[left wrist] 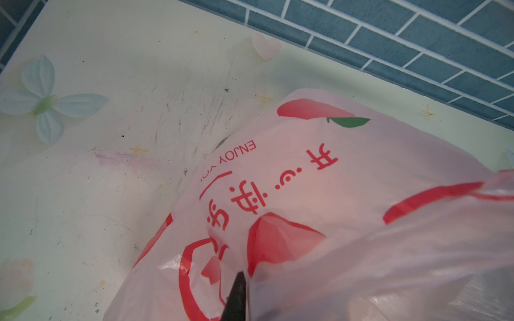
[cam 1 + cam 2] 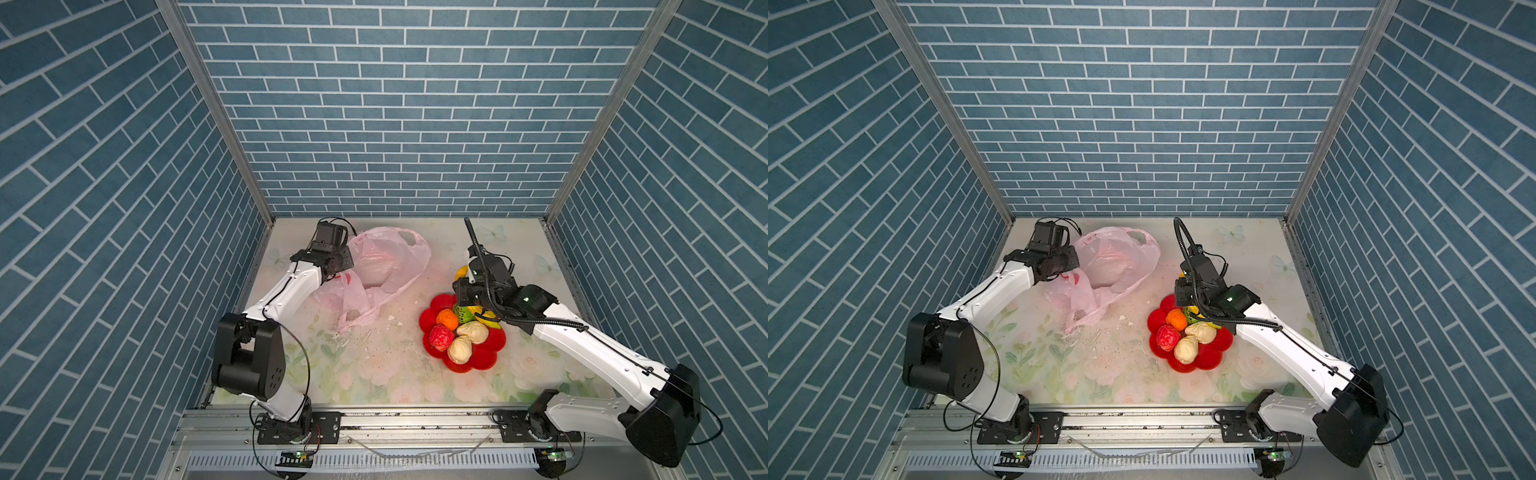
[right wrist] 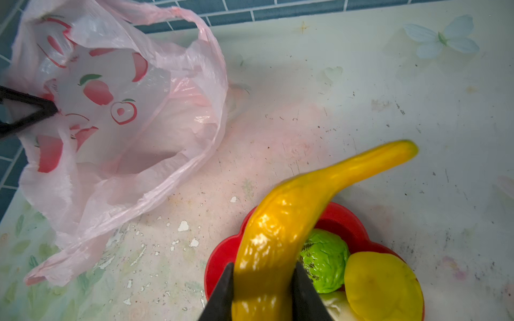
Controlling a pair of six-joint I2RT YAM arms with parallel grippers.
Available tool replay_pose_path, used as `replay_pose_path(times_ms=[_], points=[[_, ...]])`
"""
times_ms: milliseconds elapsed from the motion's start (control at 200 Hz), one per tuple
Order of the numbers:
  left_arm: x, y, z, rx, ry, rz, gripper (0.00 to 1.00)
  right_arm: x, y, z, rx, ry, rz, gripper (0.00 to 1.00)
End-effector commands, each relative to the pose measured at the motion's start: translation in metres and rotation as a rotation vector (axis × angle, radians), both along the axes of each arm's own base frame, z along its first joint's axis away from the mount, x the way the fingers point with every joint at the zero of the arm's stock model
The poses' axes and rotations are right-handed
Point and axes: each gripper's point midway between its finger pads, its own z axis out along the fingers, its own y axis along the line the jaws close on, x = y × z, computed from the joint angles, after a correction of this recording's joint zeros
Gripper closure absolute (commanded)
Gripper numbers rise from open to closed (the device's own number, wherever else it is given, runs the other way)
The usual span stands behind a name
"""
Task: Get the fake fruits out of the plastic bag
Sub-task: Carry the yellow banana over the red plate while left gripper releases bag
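Note:
The pale-pink plastic bag [image 2: 386,266] [image 2: 1121,257] lies crumpled at the back left of the table, its mouth gaping toward the middle. My left gripper [image 3: 52,109] pinches the bag's left edge; one dark finger [image 1: 237,291] shows and plastic covers the other. My right gripper [image 3: 262,273] is shut on the long yellow banana [image 3: 306,194] and holds it over the red flower-shaped dish [image 2: 486,357]. In the dish lie an orange [image 2: 447,319], a wrinkled red fruit [image 2: 441,337], a green one [image 3: 324,259], a yellow one [image 3: 383,286] and two cream lumpy ones [image 2: 473,331].
White flakes [image 2: 390,318] of peeled table cover lie scattered between the bag and the dish. Blue brick walls close the table in at the back and on both sides. A metal rail [image 2: 415,419] with both arm bases runs along the front.

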Motion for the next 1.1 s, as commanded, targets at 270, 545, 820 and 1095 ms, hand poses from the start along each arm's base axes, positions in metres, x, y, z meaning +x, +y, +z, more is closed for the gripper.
replay_pose_path(times_ms=[270,545,820,1095], points=[[0.006,0.004,0.012,0.043,-0.010,0.008,0.82,-0.004,-0.003,-0.035,0.041,0.070,-0.068,0.92],[0.036,0.000,0.027,0.064,-0.032,0.003,0.81,-0.009,-0.001,-0.054,0.057,0.098,-0.084,0.92],[0.053,-0.006,0.036,0.068,-0.036,-0.016,0.81,-0.012,-0.002,-0.063,0.064,0.111,-0.091,0.92],[0.041,-0.010,0.057,0.036,-0.053,-0.046,0.63,-0.013,0.001,-0.068,0.071,0.121,-0.086,0.91]])
